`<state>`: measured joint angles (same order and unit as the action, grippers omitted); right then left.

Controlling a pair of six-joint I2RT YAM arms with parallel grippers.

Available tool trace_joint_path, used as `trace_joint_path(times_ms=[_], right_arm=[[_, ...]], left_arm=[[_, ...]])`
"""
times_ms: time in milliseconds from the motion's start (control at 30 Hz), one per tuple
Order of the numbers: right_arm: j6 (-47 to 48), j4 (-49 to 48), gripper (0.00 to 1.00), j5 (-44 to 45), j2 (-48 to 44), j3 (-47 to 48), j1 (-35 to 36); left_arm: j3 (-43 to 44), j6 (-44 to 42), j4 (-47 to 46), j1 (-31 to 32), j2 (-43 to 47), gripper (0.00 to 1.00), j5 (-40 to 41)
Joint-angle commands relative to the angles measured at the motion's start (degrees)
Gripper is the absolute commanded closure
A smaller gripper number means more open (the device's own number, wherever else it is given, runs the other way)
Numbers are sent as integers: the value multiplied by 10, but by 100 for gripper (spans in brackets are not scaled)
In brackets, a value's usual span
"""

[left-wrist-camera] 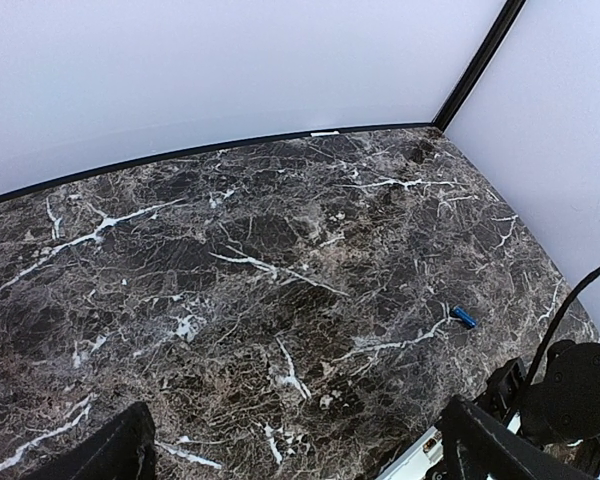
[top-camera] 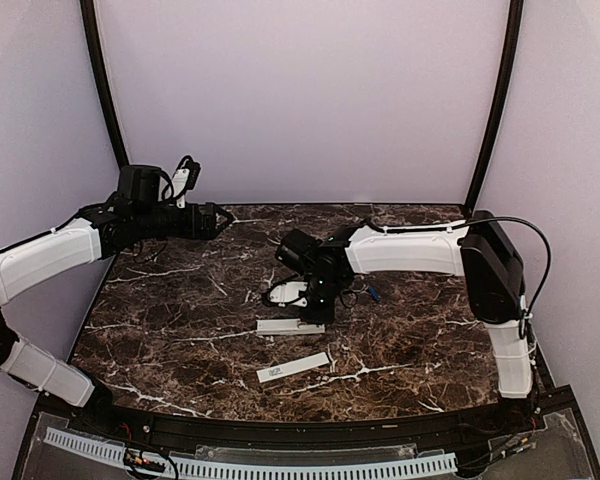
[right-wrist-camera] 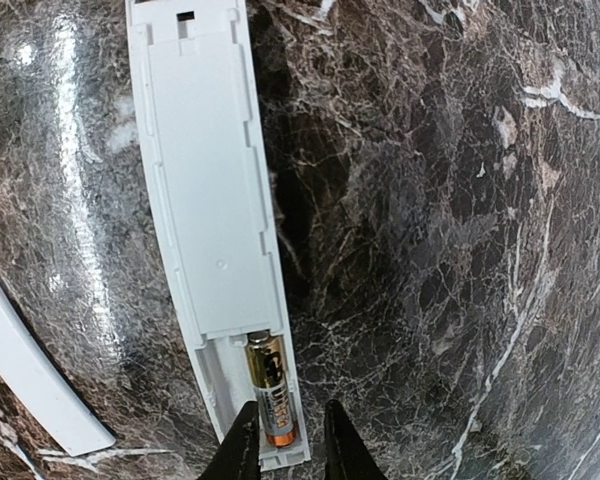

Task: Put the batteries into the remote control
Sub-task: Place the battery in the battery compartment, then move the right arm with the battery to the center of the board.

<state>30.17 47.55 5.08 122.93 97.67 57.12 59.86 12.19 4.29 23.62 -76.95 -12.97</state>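
Remote control (right-wrist-camera: 205,200) flat on the marble table (top-camera: 180,300), back side up, to keep the battery slot open from above. Tucked lengthwise into the slot at one end of the remote control, gold battery (right-wrist-camera: 270,385), snug against the side wall. Hanging right over that same end, right gripper (right-wrist-camera: 290,445), fingers (right-wrist-camera: 242,445) parted a little on either side of the gold battery and not pinching it, likely to leave it lying there without tugging it back out. Off to the right of the remote control and well apart from it, blue battery (left-wrist-camera: 464,317) alone on the table, probably next to go in. Near the remote control on the robot's side, flat white strip (top-camera: 293,367) with a small dark label, maybe the lid, kept off to leave the slot bare. Far to the left of the remote control and up off the table, left gripper (top-camera: 223,216), spread wide with nothing in it, seemingly parked there to stay out of the way
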Motion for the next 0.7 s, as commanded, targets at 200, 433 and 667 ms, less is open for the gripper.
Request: trace_joint_path(times_ms=[200, 433, 667], right_arm=[[-81, -49, 71, -61, -75, 34, -23], [-317, 16, 63, -25, -104, 33, -184], [-392, 76, 60, -22, -70, -21, -246]], left_arm=[[-4, -8, -12, -4, 5, 1, -12], [-4, -5, -13, -4, 8, 1, -18], [-6, -4, -12, -4, 12, 1, -19]])
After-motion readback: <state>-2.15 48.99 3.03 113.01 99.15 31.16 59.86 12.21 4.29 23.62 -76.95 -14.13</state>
